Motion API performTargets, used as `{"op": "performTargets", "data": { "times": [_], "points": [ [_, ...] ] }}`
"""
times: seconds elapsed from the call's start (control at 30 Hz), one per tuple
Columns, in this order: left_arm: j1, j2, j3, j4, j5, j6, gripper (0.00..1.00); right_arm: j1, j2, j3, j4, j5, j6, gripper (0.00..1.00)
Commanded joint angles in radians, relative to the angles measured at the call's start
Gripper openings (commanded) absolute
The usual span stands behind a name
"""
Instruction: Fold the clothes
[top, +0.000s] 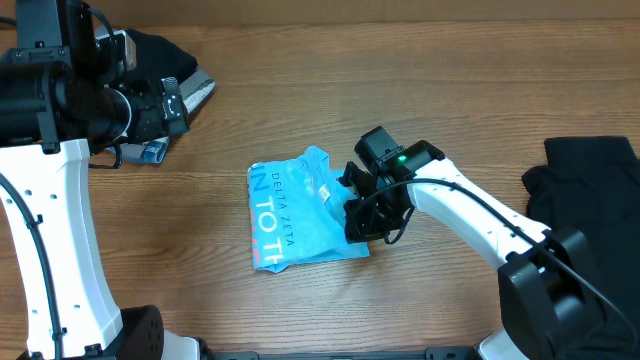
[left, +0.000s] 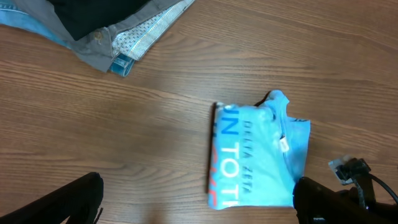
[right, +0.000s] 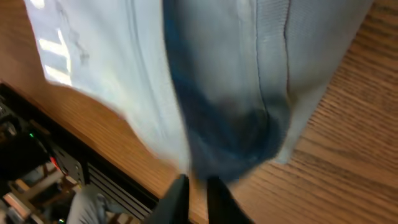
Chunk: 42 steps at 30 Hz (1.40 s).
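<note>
A light sky-blue T-shirt (top: 300, 210) with white and orange-red lettering lies folded into a rough rectangle on the wooden table; it also shows in the left wrist view (left: 261, 155) and fills the right wrist view (right: 217, 74). My right gripper (top: 364, 216) is at the shirt's right edge. Its fingers (right: 198, 186) are nearly together, with the fabric's edge pinched between their tips. My left gripper (top: 178, 102) hangs high at the back left, open and empty (left: 199, 202), well away from the shirt.
A pile of dark, grey and patterned clothes (top: 165, 60) lies at the back left and shows in the left wrist view (left: 118, 31). A black garment (top: 590, 185) lies at the right edge. The table's front edge (right: 93, 155) is some way from the right gripper.
</note>
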Motion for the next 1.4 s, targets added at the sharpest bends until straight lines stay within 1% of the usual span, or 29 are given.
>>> {"op": "performTargets", "data": {
  "times": [0.0,0.1,0.17,0.23,0.37,0.47,0.57,0.73,0.87,1.03,1.07,1.1,1.17,1.2,1.3,1.37],
  "points": [
    [0.004,-0.008,0.018,0.005,0.004,0.023,1.0,-0.006,-0.012,-0.002,-0.002,0.027,-0.003,0.18],
    [0.004,-0.008,0.019,0.005,0.004,0.023,1.0,-0.014,-0.012,-0.002,0.024,0.082,-0.002,0.18],
    [0.004,-0.008,0.019,0.005,0.004,0.023,1.0,-0.027,-0.012,-0.002,0.063,0.071,-0.002,0.21],
    [0.004,-0.008,0.019,0.008,0.004,0.023,1.0,-0.042,-0.012,-0.002,0.122,0.021,-0.002,0.23],
    [0.004,-0.008,0.018,0.008,0.004,0.022,1.0,-0.05,-0.012,-0.002,0.284,-0.111,0.003,0.3],
    [0.004,-0.008,0.019,0.008,0.004,0.022,1.0,-0.028,0.001,-0.002,0.386,-0.14,0.033,0.34],
    [0.004,-0.008,0.019,0.007,0.004,0.022,1.0,0.007,0.041,-0.002,0.455,-0.131,0.079,0.34],
    [0.004,-0.008,0.019,0.0,0.005,0.022,1.0,0.047,0.132,-0.002,0.497,-0.015,0.166,0.34],
    [0.004,-0.008,0.019,-0.002,0.005,0.023,1.0,0.047,0.193,-0.002,0.533,-0.035,0.217,0.34],
    [0.004,-0.008,0.019,-0.003,0.005,0.022,1.0,0.047,0.219,-0.002,0.594,-0.162,0.215,0.35],
    [0.004,-0.008,0.019,-0.003,0.005,0.022,1.0,0.047,0.219,-0.002,0.601,-0.179,0.215,0.34],
    [0.004,-0.008,0.019,-0.003,0.005,0.022,1.0,0.047,0.219,-0.002,0.606,-0.195,0.214,0.27],
    [0.004,-0.008,0.019,-0.003,0.005,0.023,1.0,0.047,0.219,-0.002,0.609,-0.245,0.207,0.07],
    [0.004,-0.008,0.019,-0.004,0.005,0.023,1.0,0.043,0.216,-0.002,0.604,-0.263,0.207,0.04],
    [0.004,-0.008,0.019,-0.008,0.005,0.023,1.0,0.014,0.187,0.0,0.562,-0.278,0.203,0.04],
    [0.004,-0.008,0.019,-0.008,0.004,0.023,1.0,-0.009,0.151,0.0,0.516,-0.274,0.171,0.04]
  ]
}}
